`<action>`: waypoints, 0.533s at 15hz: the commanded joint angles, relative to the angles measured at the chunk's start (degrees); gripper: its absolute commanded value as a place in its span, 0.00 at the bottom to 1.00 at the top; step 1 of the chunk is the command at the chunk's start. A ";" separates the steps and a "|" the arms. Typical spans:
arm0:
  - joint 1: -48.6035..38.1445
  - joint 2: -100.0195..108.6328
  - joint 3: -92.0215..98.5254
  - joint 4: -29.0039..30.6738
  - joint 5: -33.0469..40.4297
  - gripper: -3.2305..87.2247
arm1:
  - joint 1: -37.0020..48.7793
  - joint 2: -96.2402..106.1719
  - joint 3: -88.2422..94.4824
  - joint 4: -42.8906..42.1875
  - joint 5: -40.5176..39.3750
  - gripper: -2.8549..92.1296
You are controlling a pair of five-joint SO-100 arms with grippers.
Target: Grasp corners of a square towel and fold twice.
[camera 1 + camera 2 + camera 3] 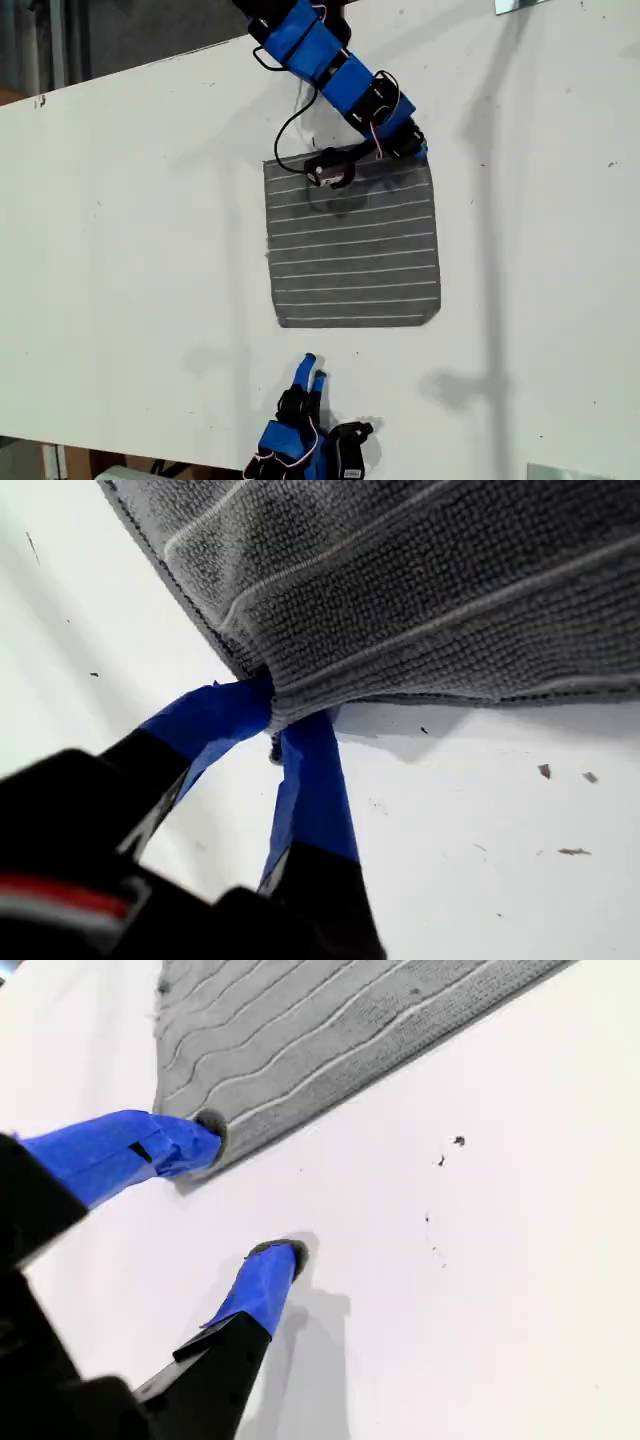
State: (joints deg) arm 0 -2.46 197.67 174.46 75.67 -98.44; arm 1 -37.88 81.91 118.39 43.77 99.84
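Exterior view: the towel (352, 243) lies flat on the white table (130, 230), near the middle, its stripes running across the view. The arm reaching in from the view's top has its gripper at the towel's far corner (422, 160) on the view's right. The first wrist view shows my first gripper (275, 730) there, blue jaws pinched tight on the towel (420, 580) at a corner (268, 695), with the cloth bunched between the fingertips (310, 745) and lifted a little off the table (500, 830), casting a shadow beneath. The other arm enters from the exterior view's bottom, and its gripper (312, 368) hovers above bare table near the towel's near edge but apart from it. The second wrist view shows my second gripper (250, 1195) with jaws spread wide and nothing between them; one fingertip (190, 1140) is right at the towel's (320, 1030) edge, the other above the table (480, 1280).
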 commanded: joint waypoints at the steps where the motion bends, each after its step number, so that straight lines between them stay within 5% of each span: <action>1: 3.16 -14.33 -15.82 2.55 -1.05 0.26 | 2.46 -1.32 -0.97 -0.62 -0.97 0.03; 5: 15.38 -69.96 -44.30 -10.28 -1.93 0.28 | 2.29 -1.76 -0.97 -0.79 -1.05 0.03; 8: 25.84 -88.42 -49.75 -22.50 -10.37 0.28 | 1.67 -1.76 -0.97 -0.79 -0.62 0.03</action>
State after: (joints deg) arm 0 18.46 115.66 129.55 57.57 -104.77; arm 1 -37.79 81.65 118.30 43.68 99.32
